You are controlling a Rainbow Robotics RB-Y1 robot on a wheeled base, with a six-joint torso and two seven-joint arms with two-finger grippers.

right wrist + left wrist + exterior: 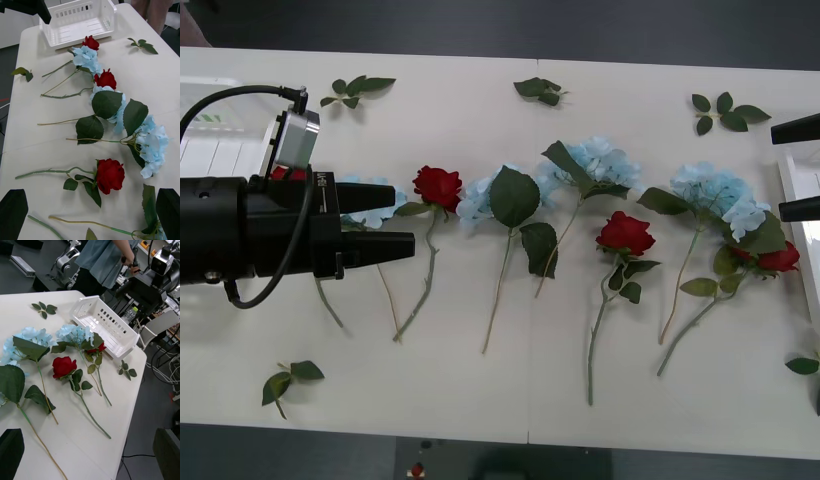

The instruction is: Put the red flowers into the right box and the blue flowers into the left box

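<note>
Left pincer (402,218) hangs open and empty over the leftmost blue flower (370,205), one of its black fingers crossing above the pale head. I'd come down on the stem just under that head, clear of the neighbouring red rose (438,186). Right pincer (798,168) waits, open too and empty, at the table (480,400) edge by the right box (792,185). Remaining blue flowers (600,162) and red flowers (625,233) lie in a tight row, stems overlapping leaves, so I'd lift straight up. Open table lies toward me, with the near edge beyond it.
</note>
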